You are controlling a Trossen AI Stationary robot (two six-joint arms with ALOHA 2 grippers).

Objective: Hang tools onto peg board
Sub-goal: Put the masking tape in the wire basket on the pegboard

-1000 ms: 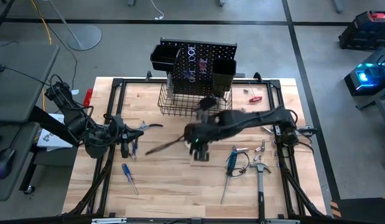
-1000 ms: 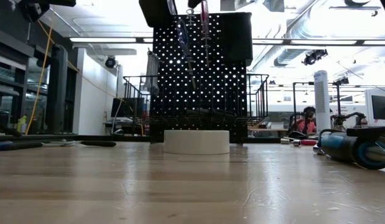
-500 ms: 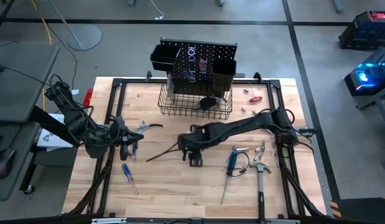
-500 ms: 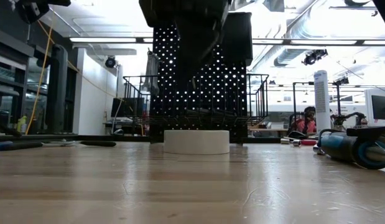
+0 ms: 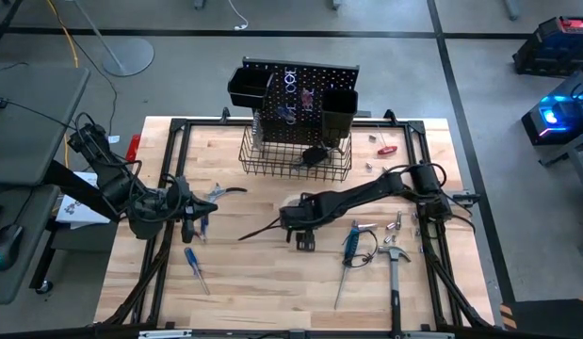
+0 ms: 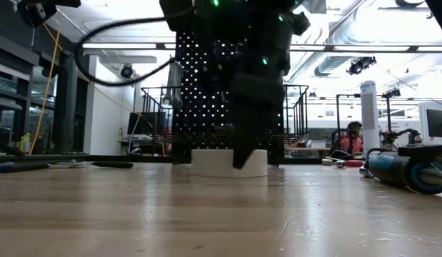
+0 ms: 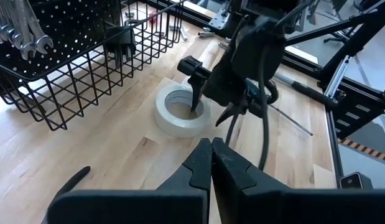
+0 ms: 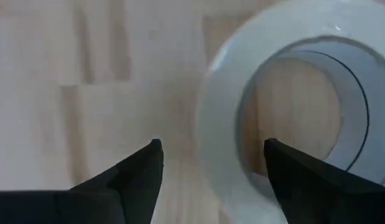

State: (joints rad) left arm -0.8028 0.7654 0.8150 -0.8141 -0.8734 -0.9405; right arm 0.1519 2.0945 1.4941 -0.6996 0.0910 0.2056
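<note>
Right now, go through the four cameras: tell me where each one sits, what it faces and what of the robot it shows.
High view: overhead, straight down on the table; both arms, right gripper over the tape roll, left gripper waiting at the left.
Low view: tabletop height, facing the peg board; right arm descending on the tape roll.
Left wrist view: past its shut fingers toward the wire basket and right arm.
Right wrist view: down between open fingers.
Shared: all show the tape roll.

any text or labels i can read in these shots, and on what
None can be read.
White tape roll: no print shows on it.
Silver wrenches hanging on the black peg board: any size marks are too small to read.
Blue-handled screwdriver on the wooden table: no label legible.
</note>
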